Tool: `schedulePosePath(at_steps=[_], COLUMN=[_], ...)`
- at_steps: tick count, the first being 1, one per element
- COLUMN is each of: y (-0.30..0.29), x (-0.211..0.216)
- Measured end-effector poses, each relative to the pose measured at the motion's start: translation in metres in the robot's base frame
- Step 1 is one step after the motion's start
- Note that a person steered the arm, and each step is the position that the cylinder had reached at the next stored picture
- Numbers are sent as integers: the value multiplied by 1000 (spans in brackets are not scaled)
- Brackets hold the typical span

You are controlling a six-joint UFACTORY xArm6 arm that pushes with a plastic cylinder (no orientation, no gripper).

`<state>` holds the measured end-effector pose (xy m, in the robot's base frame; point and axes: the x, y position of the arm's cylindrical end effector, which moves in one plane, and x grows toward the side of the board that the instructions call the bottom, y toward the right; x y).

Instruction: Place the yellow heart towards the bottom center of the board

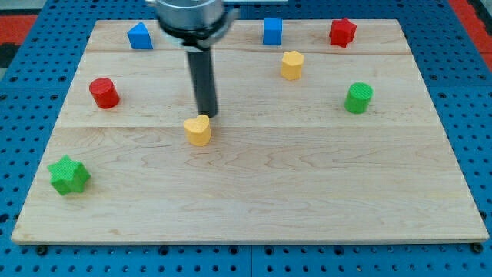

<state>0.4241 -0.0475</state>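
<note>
The yellow heart [197, 131] lies on the wooden board [254, 192] a little left of centre, about mid-height in the view. My tip [207, 115] stands just above it toward the view's top, at or touching the heart's upper right edge. The dark rod rises from there to the arm's mount at the view's top.
A yellow hexagon block [291, 65] sits upper right of centre. A blue block [139, 36] and a blue cube [272, 31] lie along the top. A red star [342, 32] is top right, a red cylinder [103, 92] left, a green cylinder [357, 98] right, a green star [68, 175] lower left.
</note>
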Motion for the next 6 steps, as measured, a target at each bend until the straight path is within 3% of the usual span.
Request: schedulePosePath(at_steps=[1,2,4,6], y=[9,-2,-40,-23], x=[41,16,10,56])
